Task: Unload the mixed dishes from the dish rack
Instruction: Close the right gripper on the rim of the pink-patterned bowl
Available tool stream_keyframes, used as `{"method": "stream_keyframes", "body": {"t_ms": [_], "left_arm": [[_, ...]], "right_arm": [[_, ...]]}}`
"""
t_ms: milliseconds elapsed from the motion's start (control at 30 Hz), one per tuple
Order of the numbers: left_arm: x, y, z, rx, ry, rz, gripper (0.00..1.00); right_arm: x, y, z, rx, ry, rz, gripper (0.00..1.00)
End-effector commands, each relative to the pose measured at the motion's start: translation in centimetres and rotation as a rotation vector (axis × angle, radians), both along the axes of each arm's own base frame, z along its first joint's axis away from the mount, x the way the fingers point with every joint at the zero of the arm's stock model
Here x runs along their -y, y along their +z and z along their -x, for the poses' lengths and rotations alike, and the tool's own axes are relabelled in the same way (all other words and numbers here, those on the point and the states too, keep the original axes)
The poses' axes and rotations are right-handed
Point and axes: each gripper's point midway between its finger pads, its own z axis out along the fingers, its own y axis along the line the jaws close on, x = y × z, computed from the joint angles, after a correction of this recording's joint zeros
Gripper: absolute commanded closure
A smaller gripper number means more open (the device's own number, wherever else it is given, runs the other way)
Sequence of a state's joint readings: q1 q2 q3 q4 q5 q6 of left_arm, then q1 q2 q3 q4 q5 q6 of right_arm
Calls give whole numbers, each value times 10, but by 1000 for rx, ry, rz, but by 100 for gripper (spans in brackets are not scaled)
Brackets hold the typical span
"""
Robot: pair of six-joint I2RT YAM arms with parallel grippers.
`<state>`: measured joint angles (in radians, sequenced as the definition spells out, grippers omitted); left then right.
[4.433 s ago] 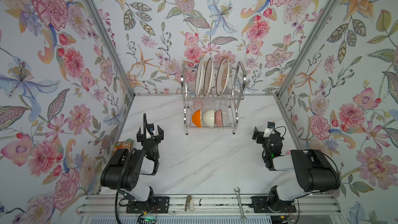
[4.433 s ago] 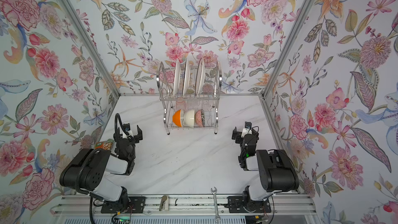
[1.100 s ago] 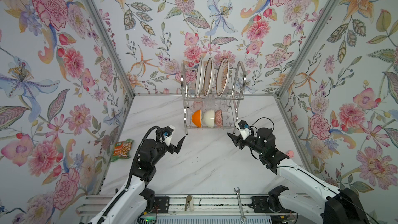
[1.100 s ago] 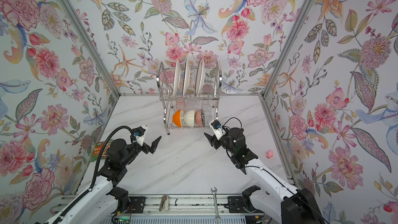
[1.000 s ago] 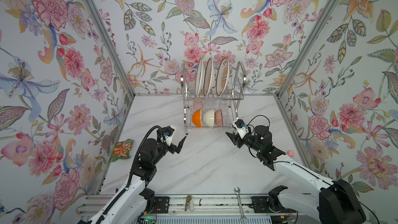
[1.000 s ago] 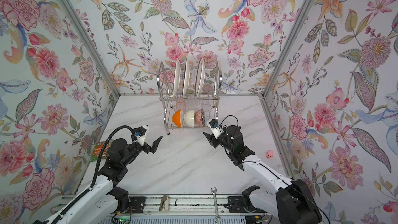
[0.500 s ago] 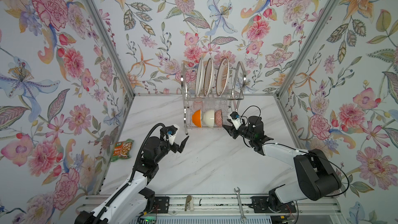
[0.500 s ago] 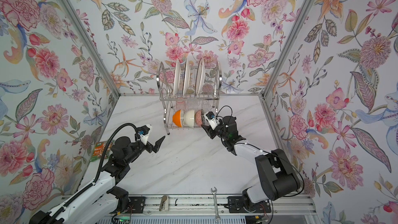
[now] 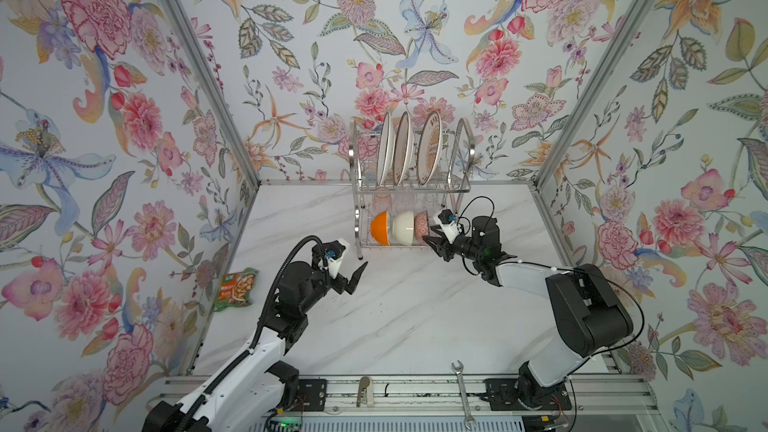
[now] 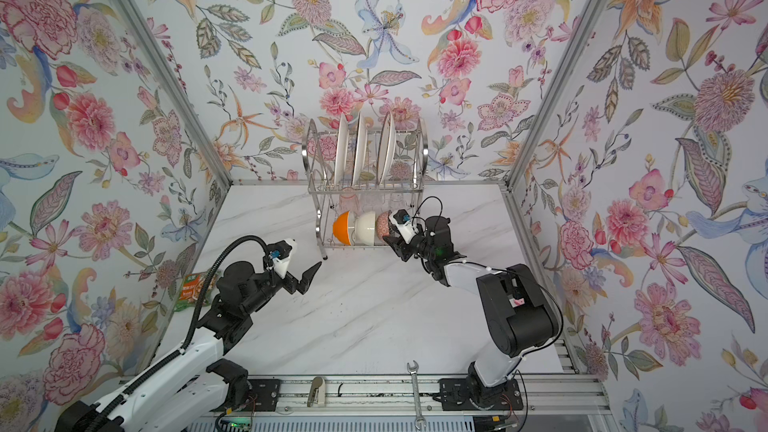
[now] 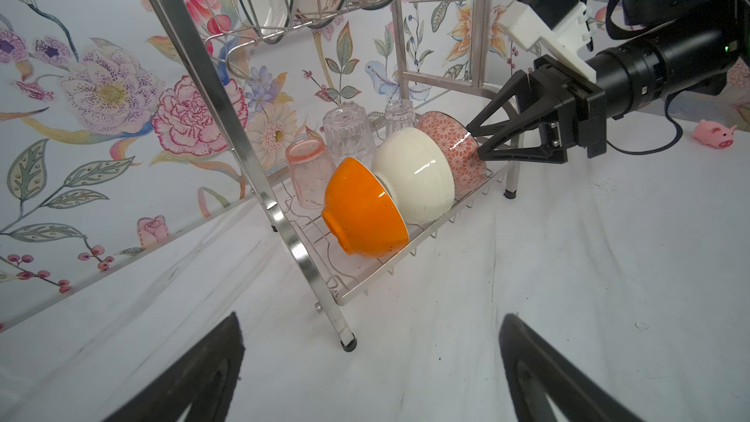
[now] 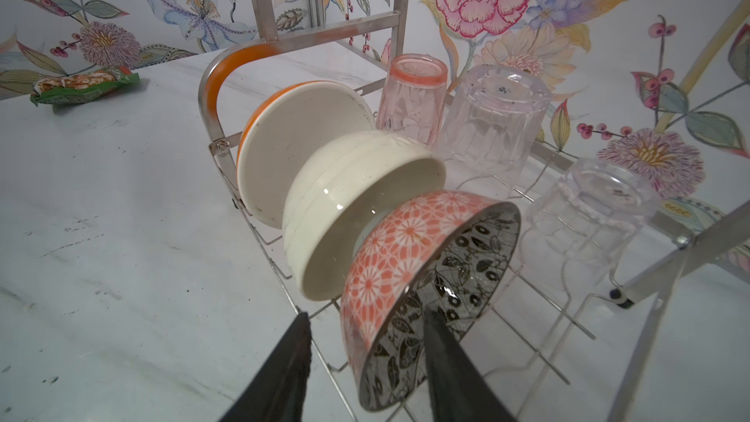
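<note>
Both arms were folded at the near edge of the bench [image 9: 415,317] a few seconds ago and are now stretched out. In the last second the right claw [image 9: 430,241] has slid from just in front of the rack up to its lower shelf. The left claw [image 9: 353,268] has only crept forward, and the dishes have not stirred.

Nearest me, at 6 o'clock, a steel wrench [image 9: 462,392] lies on the rail. The left claw hangs over the marble-veined bench toward 7 o'clock of the rack, its black wedge fingers spread wide and empty. At 9 o'clock a crinkled green-orange snack packet [image 9: 237,288] lies by the wall.

At 12 o'clock stands the dish rack [image 9: 464,151], made of shiny wire with arched ends. On its lower shelf three bowls stand on edge: a glossy orange bowl [image 11: 361,213], a cream bowl [image 11: 414,172] and a red-patterned bowl [image 12: 389,261]. The right claw straddles the rim of the red-patterned bowl. One finger is inside and one outside, with a gap showing, so it is half drawn in and not pinching.

Behind the bowls stand upturned ribbed tumblers [image 12: 493,115], one pink and two clear. On the shelf above, three round plates [image 9: 384,151] stand on edge, and the sunburst plate [image 9: 430,147] is the one toward 3 o'clock.

Only the right wrist view shows the patterned bowl's black, leaf-printed inside. Only the left wrist view shows a pink toy pig [image 11: 714,133] on the bench.
</note>
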<state>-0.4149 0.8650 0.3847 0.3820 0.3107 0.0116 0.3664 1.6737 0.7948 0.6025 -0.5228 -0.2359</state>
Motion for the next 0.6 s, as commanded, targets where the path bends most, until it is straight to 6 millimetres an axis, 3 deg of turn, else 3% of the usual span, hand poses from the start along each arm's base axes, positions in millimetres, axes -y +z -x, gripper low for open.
{"method": "stream_keyframes", "body": {"t_ms": [0, 567], "left_arm": [[7, 16, 0, 25, -19, 24, 1], [21, 12, -1, 6, -56, 23, 1]], "right_arm": [[-8, 7, -6, 9, 34, -46, 55], [-16, -8, -12, -36, 101, -89, 68]]}}
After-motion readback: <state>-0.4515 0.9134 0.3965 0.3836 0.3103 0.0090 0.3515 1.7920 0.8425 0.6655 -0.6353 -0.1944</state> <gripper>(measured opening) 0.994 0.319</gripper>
